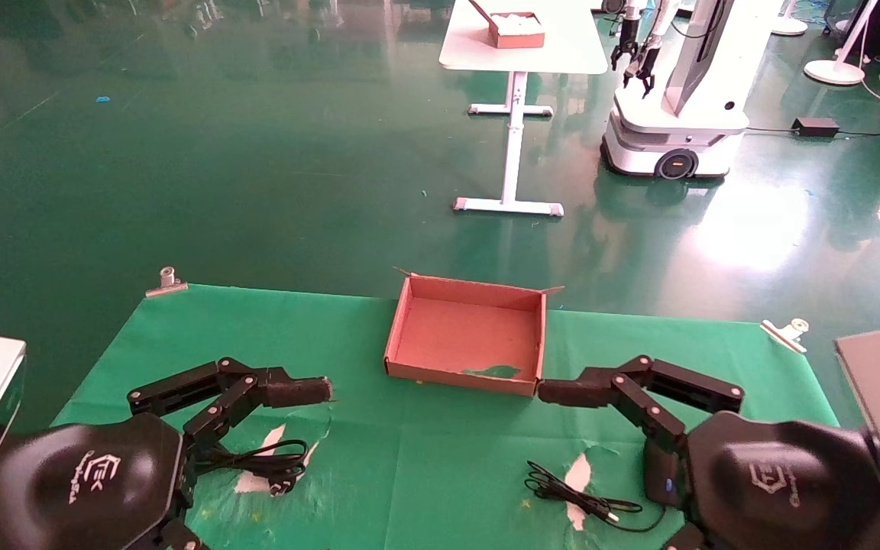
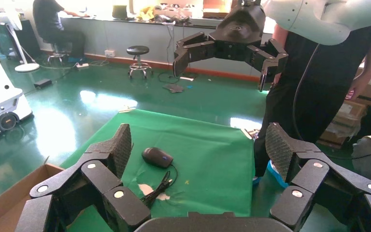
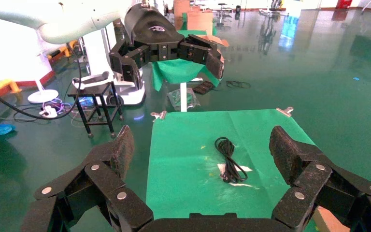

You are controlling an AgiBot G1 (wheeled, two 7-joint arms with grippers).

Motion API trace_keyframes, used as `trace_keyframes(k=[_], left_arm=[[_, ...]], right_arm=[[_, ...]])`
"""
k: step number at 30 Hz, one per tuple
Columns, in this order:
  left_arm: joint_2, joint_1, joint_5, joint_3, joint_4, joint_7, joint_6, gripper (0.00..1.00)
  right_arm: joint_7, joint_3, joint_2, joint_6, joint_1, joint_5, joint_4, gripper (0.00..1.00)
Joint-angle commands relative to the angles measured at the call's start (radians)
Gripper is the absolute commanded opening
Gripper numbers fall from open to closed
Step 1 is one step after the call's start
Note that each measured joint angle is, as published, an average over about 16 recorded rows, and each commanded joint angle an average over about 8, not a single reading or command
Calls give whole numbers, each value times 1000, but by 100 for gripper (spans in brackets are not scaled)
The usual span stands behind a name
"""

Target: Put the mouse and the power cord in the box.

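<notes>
Head view: the reddish-brown box [image 1: 469,336] sits at the green cloth's [image 1: 425,458] far edge, between the left gripper [image 1: 310,391] and right gripper [image 1: 558,391].

Left wrist view: jaws spread; the black oval mouse [image 2: 157,157] shows.

Right wrist view: jaws spread; the looped power cord [image 3: 229,164] lies on the cloth.

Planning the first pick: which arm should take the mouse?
Right. The mouse lies on the robot's right, close by the right gripper, whose jaws are open and empty. The left gripper, also open, sits by the power cord on the left, so it suits that pick instead.
</notes>
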Motion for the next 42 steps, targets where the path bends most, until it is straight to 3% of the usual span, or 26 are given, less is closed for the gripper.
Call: trace_keyframes(k=[1, 8, 12, 19, 28, 31, 36, 42], left_arm=[[0, 0, 0, 0, 0, 0, 0, 100], [-4, -2, 16, 7, 1, 5, 10, 100], [-24, -38, 105, 42, 2, 30, 47, 100], [-16, -219, 444, 207, 76, 145, 79, 100], [212, -467, 905, 399, 421, 368, -21, 100], [293, -518, 1015, 446, 569, 437, -91, 100], [400, -575, 1124, 491, 804, 531, -221, 100], [486, -614, 1177, 516, 996, 630, -328, 100]], right_arm=[[0, 0, 0, 0, 0, 0, 0, 100], [-4, -3, 1, 0, 1, -11, -1, 100], [-17, -21, 7, -4, 14, -64, -6, 100], [-83, -97, 18, -35, 90, -287, -87, 100], [-320, -227, -85, -45, 272, -610, -405, 100], [-412, -272, -157, 6, 333, -715, -545, 100], [-531, -322, -287, 171, 399, -848, -767, 100], [-631, -342, -407, 305, 447, -901, -956, 100]])
